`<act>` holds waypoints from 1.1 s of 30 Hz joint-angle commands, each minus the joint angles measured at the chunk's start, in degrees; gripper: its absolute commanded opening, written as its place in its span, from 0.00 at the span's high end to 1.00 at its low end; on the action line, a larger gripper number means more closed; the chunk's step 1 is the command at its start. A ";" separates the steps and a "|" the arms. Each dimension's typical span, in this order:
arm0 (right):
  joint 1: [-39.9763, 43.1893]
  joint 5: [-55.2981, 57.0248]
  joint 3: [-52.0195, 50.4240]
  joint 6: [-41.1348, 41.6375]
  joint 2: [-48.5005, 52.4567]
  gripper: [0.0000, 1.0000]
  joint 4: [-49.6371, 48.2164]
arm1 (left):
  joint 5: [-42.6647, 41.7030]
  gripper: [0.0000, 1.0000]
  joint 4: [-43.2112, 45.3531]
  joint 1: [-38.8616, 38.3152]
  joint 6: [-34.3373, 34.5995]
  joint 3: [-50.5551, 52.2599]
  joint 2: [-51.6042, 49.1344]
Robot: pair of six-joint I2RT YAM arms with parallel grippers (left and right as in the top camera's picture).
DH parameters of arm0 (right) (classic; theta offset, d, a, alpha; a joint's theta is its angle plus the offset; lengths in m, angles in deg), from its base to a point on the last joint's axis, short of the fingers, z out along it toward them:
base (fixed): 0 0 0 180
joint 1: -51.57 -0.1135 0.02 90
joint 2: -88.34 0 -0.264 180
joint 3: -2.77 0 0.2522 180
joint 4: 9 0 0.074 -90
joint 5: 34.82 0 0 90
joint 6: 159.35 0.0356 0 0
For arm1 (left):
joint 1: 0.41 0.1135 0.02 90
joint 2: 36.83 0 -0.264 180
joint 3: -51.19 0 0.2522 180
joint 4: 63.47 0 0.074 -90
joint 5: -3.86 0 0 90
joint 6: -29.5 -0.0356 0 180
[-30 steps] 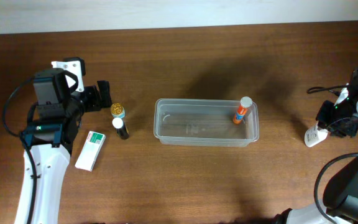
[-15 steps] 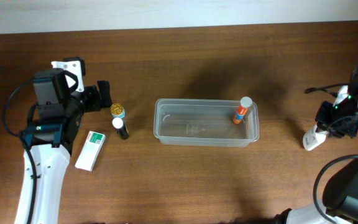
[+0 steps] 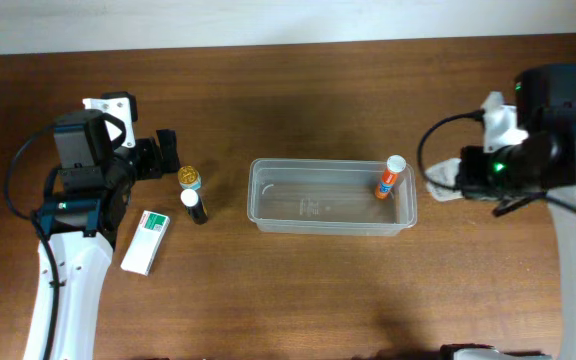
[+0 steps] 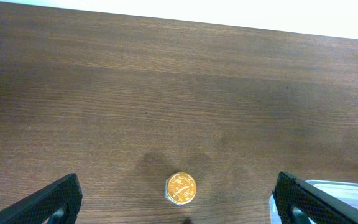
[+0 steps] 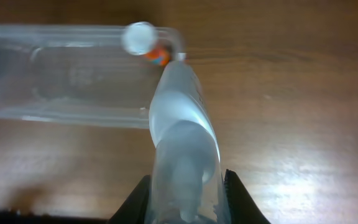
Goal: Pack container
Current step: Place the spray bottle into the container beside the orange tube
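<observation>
The clear plastic container [image 3: 308, 207] lies at the table's middle. An orange bottle with a white cap [image 3: 389, 177] leans in its right end. My right gripper [image 3: 460, 172] is shut on a white translucent bottle [image 3: 438, 183], held just right of the container. In the right wrist view that bottle [image 5: 182, 130] sits between my fingers [image 5: 185, 190] and points at the container's corner [image 5: 67, 74]. My left gripper [image 3: 165, 158] is open and empty, beside a gold-capped jar [image 3: 189, 178]. The jar [image 4: 180, 188] lies between the fingers [image 4: 179, 208] in the left wrist view.
A small black bottle with a white cap [image 3: 195, 206] stands just in front of the gold-capped jar. A white-and-green carton [image 3: 146, 241] lies at the front left. The container's corner [image 4: 350, 190] shows at the right edge of the left wrist view.
My right arm has swung in from the far right edge with the white bottle to the container's right end. The left arm has not moved.
</observation>
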 commanded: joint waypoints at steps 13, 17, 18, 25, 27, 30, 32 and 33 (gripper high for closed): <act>-7.30 -0.35 -13.99 4.96 6.88 0.92 -12.17 | -0.98 0.01 0.04 0.20 -0.50 -1.44 0.07; -7.30 -0.33 -20.04 4.96 7.08 0.93 -17.64 | -1.01 0.01 0.07 0.20 -0.50 -1.44 0.07; -7.30 -0.31 -21.20 4.96 7.08 0.92 -18.69 | -0.98 0.01 0.07 0.20 -0.50 -1.44 0.07; -7.32 -0.31 -27.65 4.92 7.13 0.83 -24.02 | -1.01 0.01 0.04 0.20 -0.50 -1.44 0.07; -7.30 -0.31 -27.89 4.90 7.15 0.71 -23.96 | -1.01 0.01 0.07 0.20 -0.50 -1.44 0.07; -7.32 -0.31 -27.89 4.90 7.15 0.52 -23.98 | -1.01 0.01 0.07 0.20 -0.50 -1.44 0.07; -7.32 -0.33 -27.87 4.90 7.10 0.43 -24.00 | -1.01 0.00 0.07 0.20 -0.50 -1.44 0.07; -7.34 -0.33 -27.71 4.87 7.04 0.41 -23.96 | -0.98 0.00 0.07 0.20 -0.50 -1.44 0.07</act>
